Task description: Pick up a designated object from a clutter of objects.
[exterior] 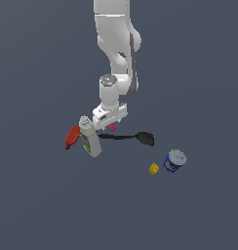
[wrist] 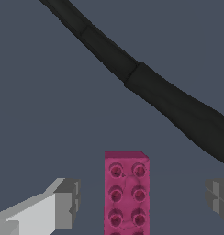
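The designated object is a tiny magenta studded brick point(wrist: 126, 193). It lies flat on the grey floor between my gripper's two fingers, with a gap on either side. In the exterior view only a sliver of the brick point(exterior: 112, 127) shows under my gripper point(exterior: 110, 123), which hangs low over it. My gripper point(wrist: 143, 202) is open; its grey fingertips point(wrist: 68, 202) do not touch the brick. Of the clutter of objects, the black spatula point(wrist: 146, 87) lies just past the brick, its handle running slantwise.
A white labelled bottle point(exterior: 90, 138) and a red bottle point(exterior: 72, 137) lie close on the exterior view's left of my gripper. The spatula point(exterior: 133, 137) stretches to the right. A yellow block point(exterior: 153, 169) and a blue-and-white can point(exterior: 174, 161) sit farther right and nearer.
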Controlling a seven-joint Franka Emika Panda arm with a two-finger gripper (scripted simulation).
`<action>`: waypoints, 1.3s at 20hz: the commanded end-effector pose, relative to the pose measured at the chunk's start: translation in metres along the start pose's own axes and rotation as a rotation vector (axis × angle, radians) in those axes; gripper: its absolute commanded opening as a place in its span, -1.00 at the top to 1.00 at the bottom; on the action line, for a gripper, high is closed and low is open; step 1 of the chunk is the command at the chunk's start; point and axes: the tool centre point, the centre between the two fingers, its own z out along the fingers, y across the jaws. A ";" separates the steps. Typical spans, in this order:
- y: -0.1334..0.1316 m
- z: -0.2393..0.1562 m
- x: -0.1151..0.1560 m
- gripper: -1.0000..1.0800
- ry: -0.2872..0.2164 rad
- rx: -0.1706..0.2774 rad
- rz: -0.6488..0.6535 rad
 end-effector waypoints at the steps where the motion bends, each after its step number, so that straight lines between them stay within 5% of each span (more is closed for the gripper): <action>1: -0.005 0.011 -0.007 -0.92 -0.016 0.014 0.003; 8: -0.010 0.022 -0.014 -0.92 -0.033 0.029 0.006; 9: -0.010 0.022 -0.014 1.00 -0.033 0.029 0.006; 26: -0.010 0.013 -0.011 1.00 -0.033 0.028 0.007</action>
